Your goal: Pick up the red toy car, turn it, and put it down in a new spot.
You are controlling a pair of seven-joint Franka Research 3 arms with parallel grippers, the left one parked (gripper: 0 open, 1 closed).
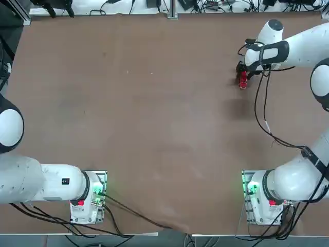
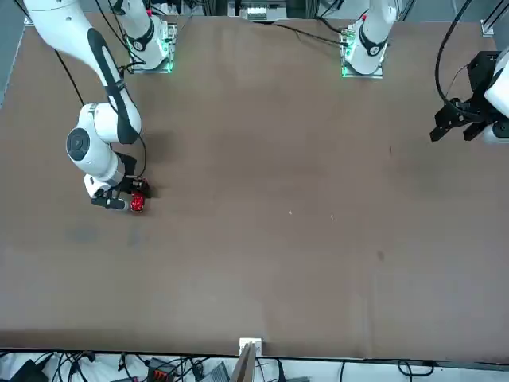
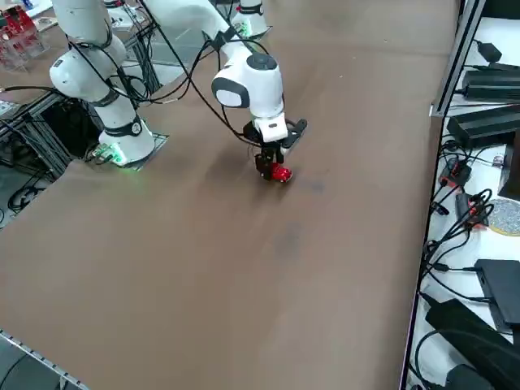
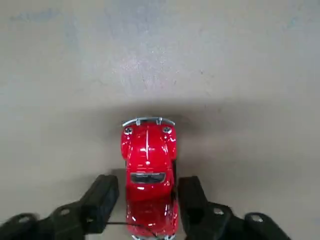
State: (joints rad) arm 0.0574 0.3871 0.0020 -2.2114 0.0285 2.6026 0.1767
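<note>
Tiny glossy red toy car (image 4: 148, 175), silver bumper: stood on brown table (image 1: 154, 118), far right area. Right gripper (image 4: 147, 202) straddled its rear, fingers (image 4: 102, 200) narrowed, nearly touching its sides.

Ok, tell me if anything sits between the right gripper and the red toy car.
Nothing visible does. The right gripper is down at the table with a finger on either side of the red toy car, around its rear half. One finger looks against the car's side; the other shows a slim gap.

bare table (image 1: 154, 113) all around, red toy car (image 4: 148, 175) between claw (image 4: 147, 202) fingers
</note>
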